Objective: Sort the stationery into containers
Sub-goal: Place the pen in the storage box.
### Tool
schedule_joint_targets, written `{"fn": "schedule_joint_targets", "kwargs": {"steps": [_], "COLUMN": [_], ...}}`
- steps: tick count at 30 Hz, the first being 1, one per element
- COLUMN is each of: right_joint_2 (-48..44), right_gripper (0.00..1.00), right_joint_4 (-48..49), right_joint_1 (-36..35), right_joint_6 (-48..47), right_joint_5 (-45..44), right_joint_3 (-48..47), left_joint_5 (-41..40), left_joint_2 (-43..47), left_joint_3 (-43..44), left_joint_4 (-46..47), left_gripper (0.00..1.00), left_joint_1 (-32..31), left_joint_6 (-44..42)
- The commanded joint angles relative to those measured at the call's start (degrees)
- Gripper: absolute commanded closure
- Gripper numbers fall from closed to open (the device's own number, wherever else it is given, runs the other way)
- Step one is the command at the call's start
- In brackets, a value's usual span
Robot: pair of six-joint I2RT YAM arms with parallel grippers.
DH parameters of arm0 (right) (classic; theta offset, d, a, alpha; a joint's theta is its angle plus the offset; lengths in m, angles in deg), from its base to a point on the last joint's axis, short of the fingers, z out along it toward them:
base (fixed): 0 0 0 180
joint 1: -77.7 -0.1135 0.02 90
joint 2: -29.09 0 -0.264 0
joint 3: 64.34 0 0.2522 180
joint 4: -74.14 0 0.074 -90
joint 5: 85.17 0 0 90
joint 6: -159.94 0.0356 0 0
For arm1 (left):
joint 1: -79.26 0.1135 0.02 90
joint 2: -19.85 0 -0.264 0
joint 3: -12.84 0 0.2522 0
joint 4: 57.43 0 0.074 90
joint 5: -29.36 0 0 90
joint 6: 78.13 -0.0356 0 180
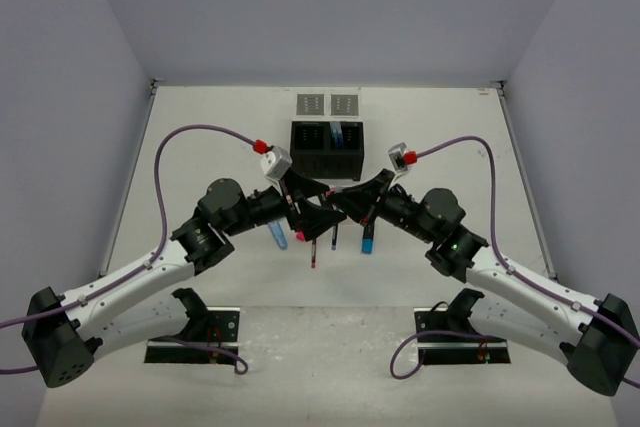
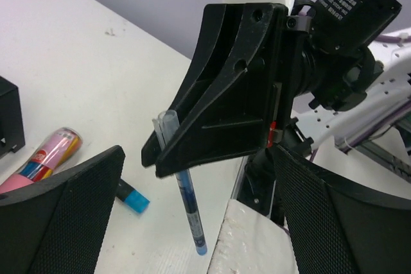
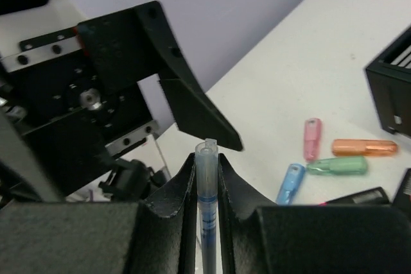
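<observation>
One blue pen (image 3: 207, 203) stands upright, pinched in the closed right jaws, short of the box (image 1: 312, 161); left jaws gape empty beside it, probably having just handed it over.

A black box (image 1: 326, 169) with two square compartments sits near the counter's far edge, two flat grey trays (image 1: 312, 104) just behind it. A clear blue pen (image 3: 207, 222) stands upright, pinched in the right tool (image 3: 207, 162). Four stubby highlighters (image 3: 337, 167) lie clustered mid-counter.

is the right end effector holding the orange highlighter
No, the right end effector is shut on a blue pen; the orange highlighter lies on the table.
</observation>
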Motion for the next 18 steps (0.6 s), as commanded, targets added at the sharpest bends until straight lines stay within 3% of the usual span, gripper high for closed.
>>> {"fn": "schedule_joint_targets", "kwargs": {"steps": [1, 4, 6, 9, 13, 18], "right_joint_2": [0.54, 1.83, 3.8, 11.05, 24.97, 38.6], "right_gripper": [1.0, 1.0, 1.0, 1.0, 1.0, 1.0], "right_joint_4": [-2.09, -2.23, -1.78, 5.25, 20.39, 22.67], "right_joint_1": [4.19, 6.47, 6.92, 7.35, 8.64, 10.18], "right_joint_6": [-0.94, -5.7, -10.23, -18.66, -29.47, -35.89], "right_joint_5": [-5.71, -10.44, -19.33, -30.33, -39.28, -40.16], "right_joint_3": [-4.68, -7.67, -10.3, -13.32, -19.2, -28.33], "left_joint_5": [-7.95, -18.5, -28.07, -35.2, -36.78, -36.7], "left_joint_2": [0.34, 2.06, 4.3, 6.6, 10.35, 12.44], "left_joint_3": [1.06, 1.74, 2.61, 3.48, 4.2, 4.26], "left_joint_4": [-2.0, -9.79, -16.83, -24.65, -30.26, -32.94], "left_gripper": [0.0, 0.0, 0.0, 0.0, 0.0, 0.0], "left_joint_1": [0.42, 0.34, 0.4, 0.42, 0.42, 0.42], "left_joint_6": [-0.21, 2.12, 5.08, 7.34, 7.02, 6.09]}}
